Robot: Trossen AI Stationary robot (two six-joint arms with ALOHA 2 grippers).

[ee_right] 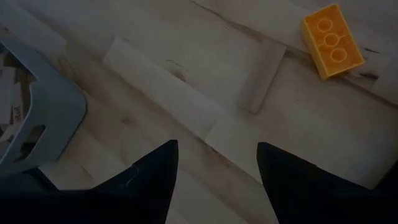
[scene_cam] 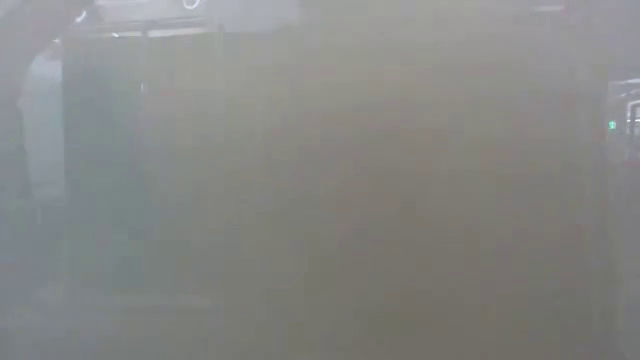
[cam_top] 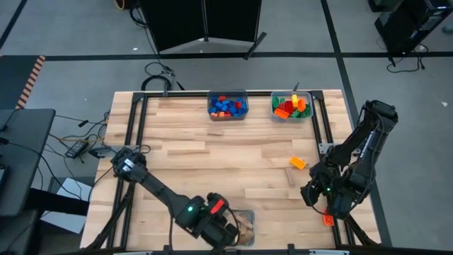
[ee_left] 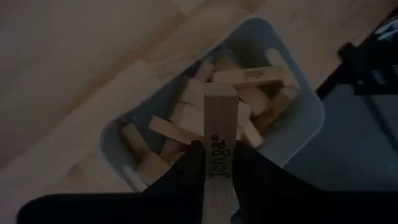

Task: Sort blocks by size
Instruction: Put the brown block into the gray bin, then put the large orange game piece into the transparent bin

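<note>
The left claw point(ee_left: 214, 171) is pinched narrow on a tan wooden block point(ee_left: 219, 134), gripping it around its middle so that the printed face shows between the fingers. It hangs over a clear bin point(ee_left: 298, 93) already filled with more wooden blocks point(ee_left: 249, 78) lying crisscross. In the high view this claw point(cam_top: 228, 230) sits at the near edge of the desk point(cam_top: 212, 159), just beside that bin point(cam_top: 245, 225).

The right claw point(ee_right: 217, 165) stands wide, with nothing between its fingers, above bare desk point(ee_right: 155, 81). Ahead of it lies a loose wooden block point(ee_right: 262, 78), flat on the desk, and just beyond that an orange studded brick point(ee_right: 331, 42), apart from the block. A corner of the clear bin point(ee_right: 43, 118) shows at the side of this view. From above, the right claw point(cam_top: 317, 195) is at the near right of the desk, with the loose block point(cam_top: 289, 176) and the orange brick point(cam_top: 298, 163) just beside it, toward the middle. A small red-orange piece point(cam_top: 328, 219) shows under the right arm at the desk's edge; I cannot tell what it is.

Along the far edge stand two more bins well apart from both claws: one holds blue and red bricks point(cam_top: 226, 107), the other mixed red, green, yellow and orange bricks point(cam_top: 291, 106).

The low view shows only haze.
</note>
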